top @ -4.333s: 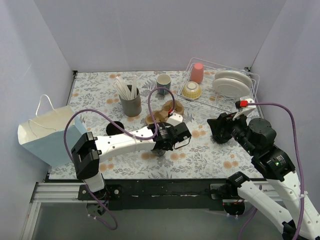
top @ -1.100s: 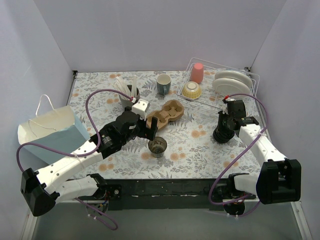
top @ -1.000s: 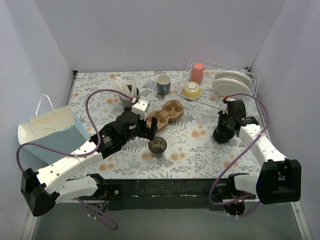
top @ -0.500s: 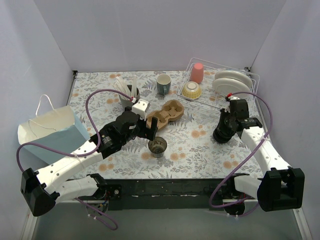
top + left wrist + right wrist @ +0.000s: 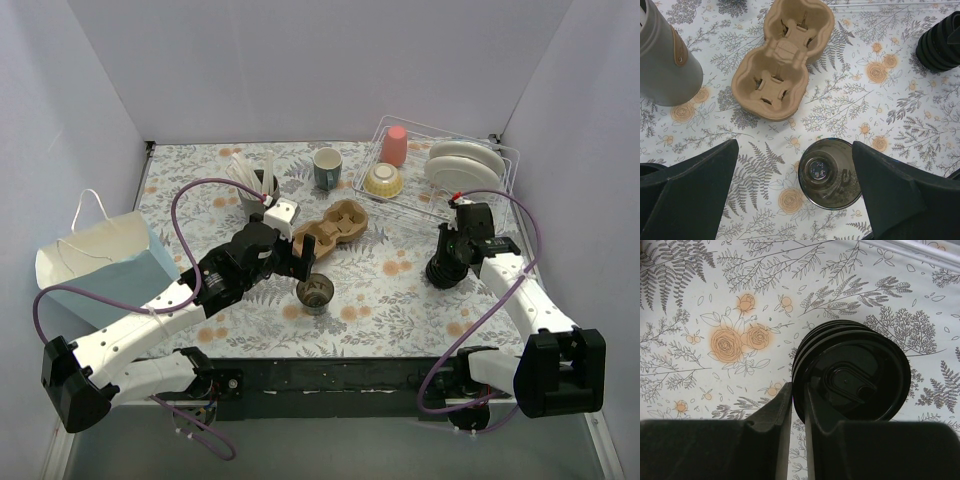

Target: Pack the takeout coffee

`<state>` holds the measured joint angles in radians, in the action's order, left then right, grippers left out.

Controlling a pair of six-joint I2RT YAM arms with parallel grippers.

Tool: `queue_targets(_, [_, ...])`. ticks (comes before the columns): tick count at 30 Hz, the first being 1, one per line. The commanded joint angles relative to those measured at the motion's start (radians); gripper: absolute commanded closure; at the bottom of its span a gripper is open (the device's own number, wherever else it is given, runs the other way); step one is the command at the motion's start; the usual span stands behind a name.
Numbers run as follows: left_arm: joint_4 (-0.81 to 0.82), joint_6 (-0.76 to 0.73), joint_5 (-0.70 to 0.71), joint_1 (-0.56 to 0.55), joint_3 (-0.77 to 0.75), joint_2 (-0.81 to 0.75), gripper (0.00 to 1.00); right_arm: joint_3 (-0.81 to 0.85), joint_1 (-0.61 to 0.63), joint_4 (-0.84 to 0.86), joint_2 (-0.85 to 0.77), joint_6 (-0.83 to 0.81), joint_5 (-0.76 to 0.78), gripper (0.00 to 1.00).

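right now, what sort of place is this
Likely a staged café counter in a robot test booth: brown moulded-pulp cup carrier, white wire dish rack, pale paper carry bag.

A paper bag lies left; a mug stands beside the dish rack.

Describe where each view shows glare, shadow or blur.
Top view: soft, even light, faint shadows. Left wrist view: tablecloth sharp, glints inside the open cup, left claw's fingers dark, featureless. Right wrist view: stack of black lids sharp, dull sheen; right claw's fingers soft-edged.
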<state>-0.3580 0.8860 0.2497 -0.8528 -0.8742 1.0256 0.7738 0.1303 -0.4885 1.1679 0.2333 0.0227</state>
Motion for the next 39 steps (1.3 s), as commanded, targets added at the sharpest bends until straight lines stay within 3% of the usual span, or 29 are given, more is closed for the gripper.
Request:
queue_targets(1, [0.013, -0.012, -0.004, -0.002, 0.007, -0.025, 0.02, -0.007, -0.006, 0.044, -0.005, 0.004, 0.003, 0.81])
queue_targets(14, [0.019, -0.010, -0.009, -0.002, 0.007, -0.032, 0.02, 0.079, -0.006, -0.033, -0.073, 0.017, -0.018, 0.82])
queue_targets(19, [0.042, 0.002, -0.042, -0.002, 0.007, -0.061, 0.02, 0.140, -0.006, -0.074, -0.117, 0.006, -0.156, 0.84])
queue_targets(22, [0.057, 0.016, -0.104, 0.000, -0.012, -0.073, 0.02, 0.180, -0.004, -0.052, -0.149, -0.011, -0.341, 0.84])
queue_targets(23, [0.059, 0.028, -0.125, -0.002, -0.023, -0.073, 0.05, 0.191, -0.006, -0.038, -0.169, -0.005, -0.477, 0.84])
queue_targets(25, [0.059, 0.048, -0.211, -0.002, -0.042, -0.070, 0.08, 0.180, -0.004, 0.058, -0.201, 0.036, -0.626, 0.84])
queue_targets(26, [0.059, 0.069, -0.245, -0.002, -0.064, -0.068, 0.09, 0.170, -0.006, 0.111, -0.232, 0.061, -0.776, 0.84])
queue_targets(29, [0.091, 0.157, -0.390, -0.002, -0.078, -0.078, 0.11, 0.125, -0.005, 0.321, -0.289, 0.225, -0.970, 0.84])
queue_targets(35, [0.339, 0.378, -0.541, -0.002, -0.017, -0.153, 0.14, -0.010, 0.000, 0.847, -0.392, 0.595, -1.159, 0.82])
queue_targets(39, [0.421, 0.337, -0.535, -0.002, 0.001, -0.171, 0.16, -0.010, 0.002, 0.864, -0.412, 0.644, -1.193, 0.82])
